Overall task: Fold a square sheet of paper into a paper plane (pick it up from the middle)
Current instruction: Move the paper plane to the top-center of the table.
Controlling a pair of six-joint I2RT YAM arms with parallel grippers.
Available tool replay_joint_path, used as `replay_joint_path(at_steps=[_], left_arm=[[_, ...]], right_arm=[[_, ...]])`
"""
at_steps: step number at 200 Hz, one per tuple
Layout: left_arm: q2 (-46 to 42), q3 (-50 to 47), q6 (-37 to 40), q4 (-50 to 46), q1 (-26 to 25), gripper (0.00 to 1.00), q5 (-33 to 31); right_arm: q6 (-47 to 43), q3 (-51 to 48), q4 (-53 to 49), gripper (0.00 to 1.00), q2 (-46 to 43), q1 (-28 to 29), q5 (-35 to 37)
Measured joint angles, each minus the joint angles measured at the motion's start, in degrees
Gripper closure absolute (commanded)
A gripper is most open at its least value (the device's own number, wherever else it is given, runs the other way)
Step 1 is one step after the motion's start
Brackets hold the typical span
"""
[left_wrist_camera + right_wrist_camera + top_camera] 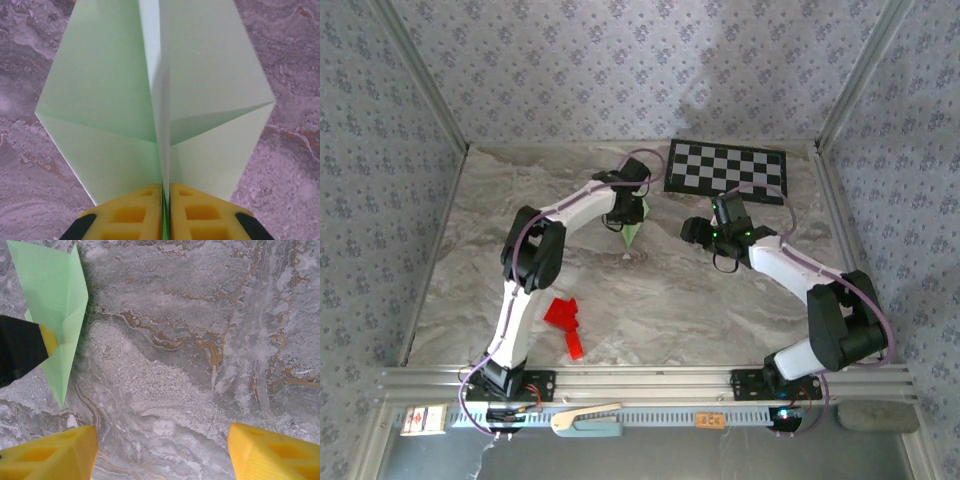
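One paper plane (110, 90) between tight-pinching left fingers (130, 212), right fingers (50, 457) wide apart, one checkerboard (725, 170)

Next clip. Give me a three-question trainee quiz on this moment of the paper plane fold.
1. True or false: the left pincer is shut on the paper plane.
2. What lies between the fingers of the right pincer? A) the plane B) bare table C) a cup
3. Fill in: the checkerboard lies at the table's far ____ corner.
Key: 1 true; 2 B; 3 right.
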Motion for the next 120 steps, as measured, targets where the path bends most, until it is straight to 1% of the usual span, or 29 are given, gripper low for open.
replay_joint_path(at_steps=[34,50,120], left_arm=[[1.7,2.7,-1.5,-1.7,0.0,0.86,-0.9],[2.6,3.6,-1.9,-2.1,0.0,0.83,-1.1],[5.0,5.2,-1.9,-3.6,-0.3,0.78,-1.5]], right_arm=[[0.7,-0.3,0.0,0.3,0.0,-0.1,-0.1],[0.9,-0.3,0.0,0.3,-0.2,-0.1,-0.3],[1.4,-0.3,0.0,0.3,-0.5,-0.1,-0.3]])
